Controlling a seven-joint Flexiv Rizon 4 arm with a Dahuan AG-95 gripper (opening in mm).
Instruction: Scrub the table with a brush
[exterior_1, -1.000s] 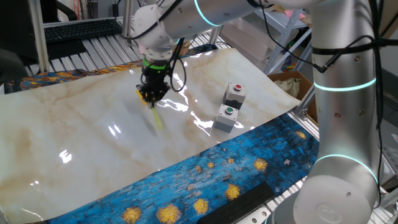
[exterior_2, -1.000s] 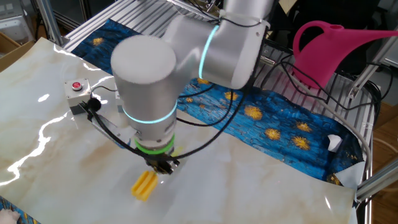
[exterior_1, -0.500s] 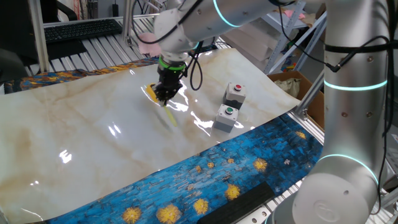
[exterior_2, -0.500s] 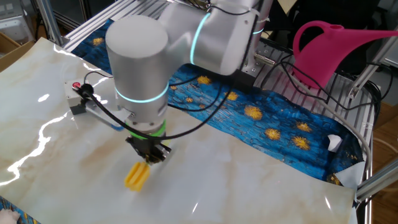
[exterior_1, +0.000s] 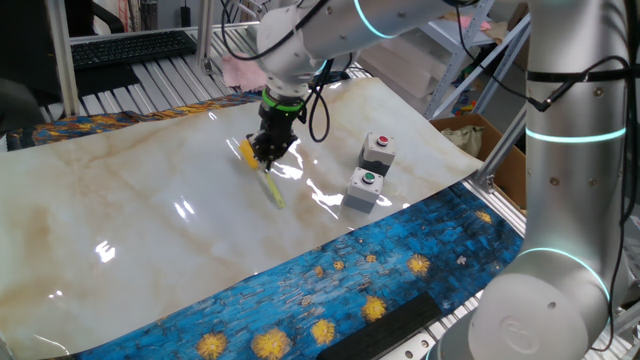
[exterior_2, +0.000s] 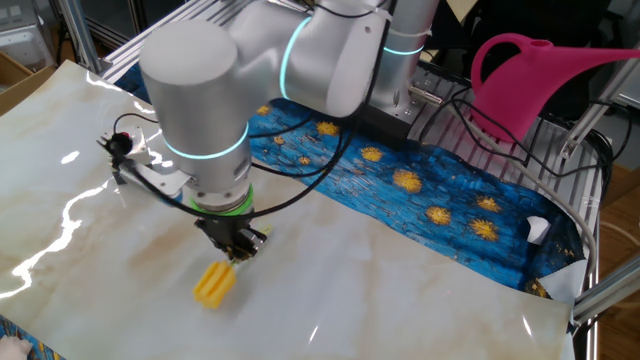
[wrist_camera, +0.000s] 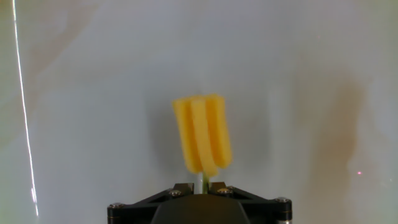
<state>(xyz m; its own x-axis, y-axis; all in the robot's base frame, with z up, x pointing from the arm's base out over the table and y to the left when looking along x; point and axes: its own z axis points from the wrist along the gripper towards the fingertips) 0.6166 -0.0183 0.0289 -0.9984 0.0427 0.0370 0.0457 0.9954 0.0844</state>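
I see my claw clamped tight on the thin stem of the brush, whose yellow head presses on the glossy marble bench to one side of the two grey button boxes, out toward its middle.

The white arm reached down from above and over the table, its lit cyan rings showing at the joints and a green band at the wrist. The black end effector pointed down at the surface, tilted a little. Its two fingers were closed tight on the thin handle of the brush, gripped between the tips.
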